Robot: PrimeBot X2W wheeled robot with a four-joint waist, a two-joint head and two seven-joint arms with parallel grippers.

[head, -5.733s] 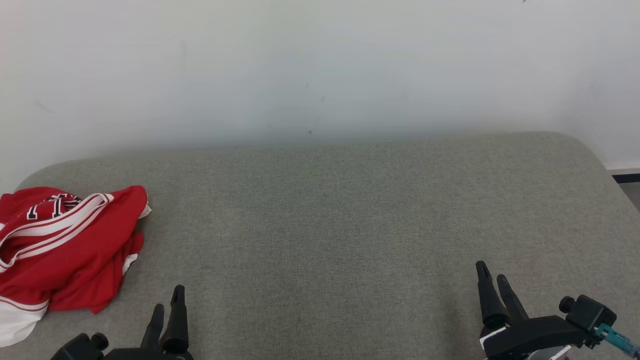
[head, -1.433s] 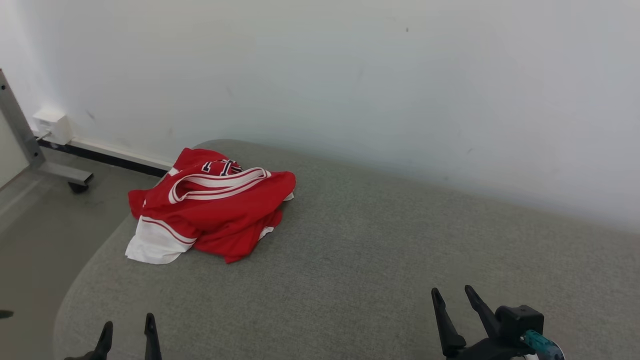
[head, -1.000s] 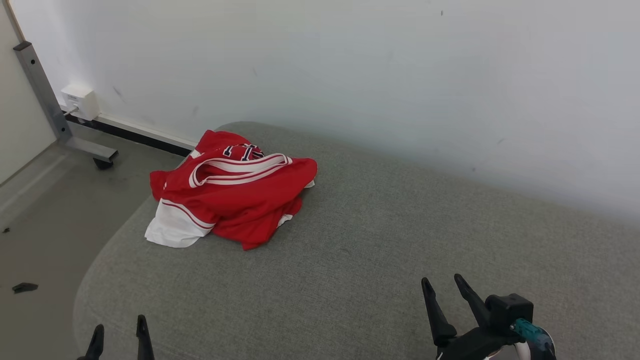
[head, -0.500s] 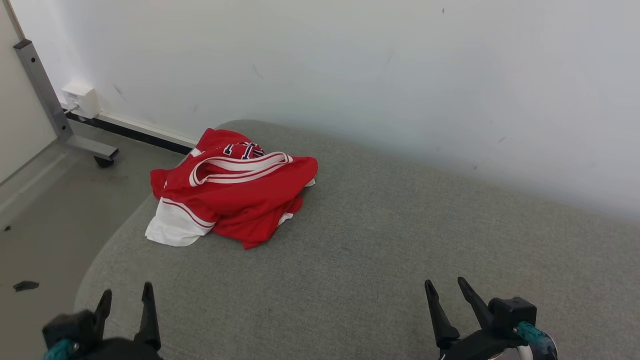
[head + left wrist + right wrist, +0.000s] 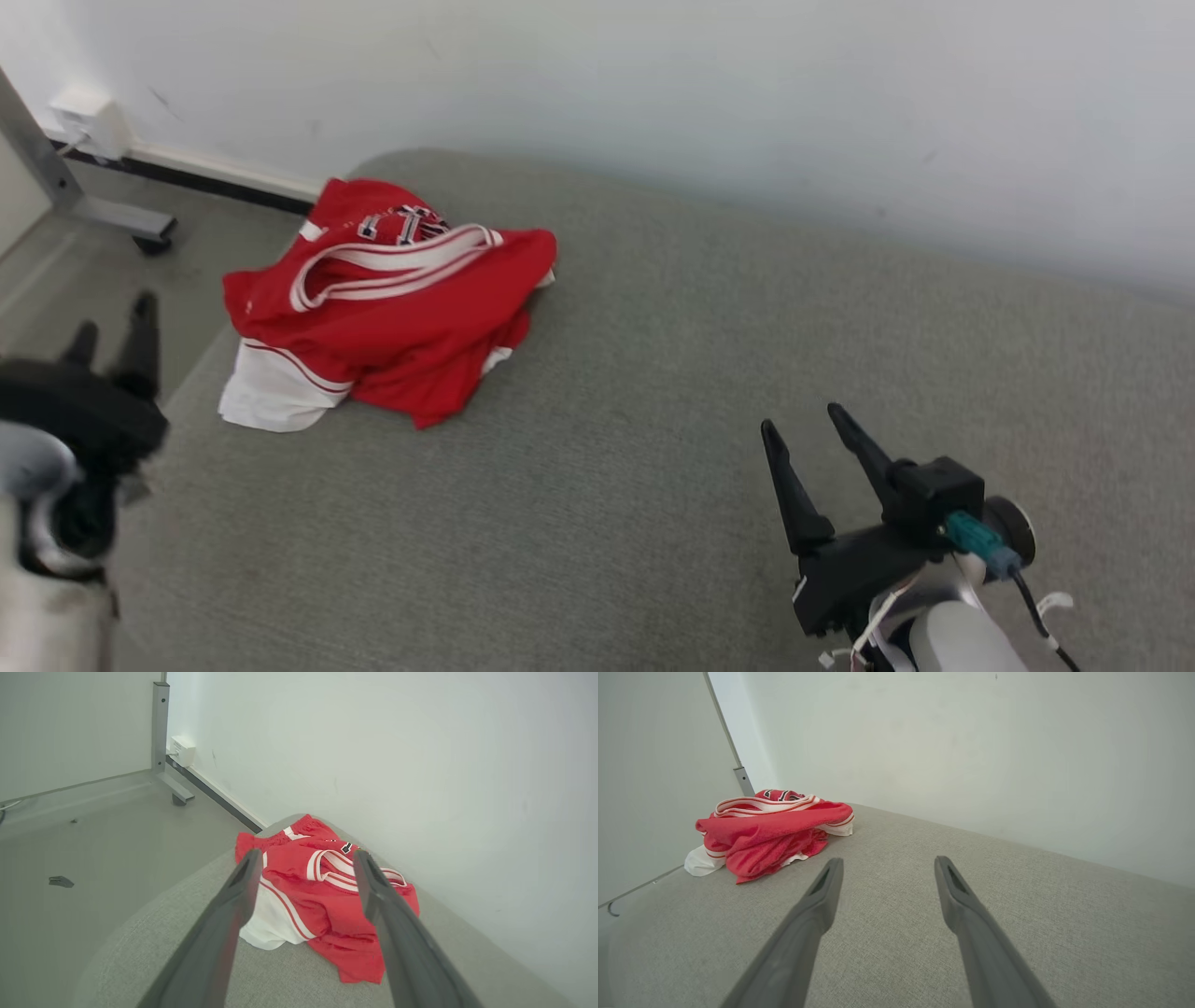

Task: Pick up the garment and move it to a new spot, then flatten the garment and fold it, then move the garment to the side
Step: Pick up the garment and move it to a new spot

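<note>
**Step in hand:** the first one, the approach for pick-up. The flattening, the fold and the move to the side are not yet begun.

**Position of the garment:** The garment [image 5: 383, 308], red with white bands, lies crumpled in a heap at the far left corner of the grey padded surface [image 5: 672, 392]. Its white hem lies close to the left edge. Nothing holds it.

**Left gripper [image 5: 114, 315]:** Fingers apart, empty. It hangs above the surface, near its left edge, on the near side of the garment and apart from it. In the left wrist view the two fingers frame the heap, so the gripper points at it.

**Right gripper [image 5: 801, 418]:** Fingers apart, empty. It hangs above the surface at the near right, well apart from the garment.

**Next move (judgement):**
1. Carry the left gripper forward and down onto the heap.
2. Close on a raised fold, for instance the white-banded ridge on top, without pinching the padding beneath.
3. Lift until all layers clear the surface, then carry the garment toward the open middle.

The heap has several layers, so a grip on one layer may let the rest trail over the left edge.
</note>
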